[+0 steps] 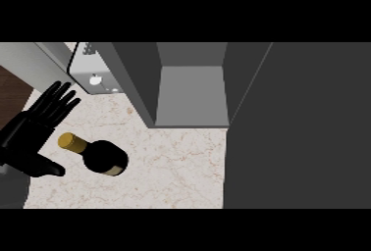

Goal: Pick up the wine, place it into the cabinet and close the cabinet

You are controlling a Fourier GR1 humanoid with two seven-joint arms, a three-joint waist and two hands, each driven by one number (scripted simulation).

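The wine bottle [101, 156], dark with a gold cap, stands on the pale marble counter [174, 166] at the lower left. Just left of it is my left hand [33, 132], fingers straight and pointing up, thumb low beside the bottle; it is apart from the bottle. The grey cabinet [190, 93] is open above the counter, its inside bare. Its dark open door [297, 127] fills the right side of the view. My right hand does not show.
A white appliance with knobs [95, 78] sits at the upper left behind the cabinet's left wall. A strip of brown wood [11, 93] shows at the far left edge. Bare counter lies between the bottle and the door.
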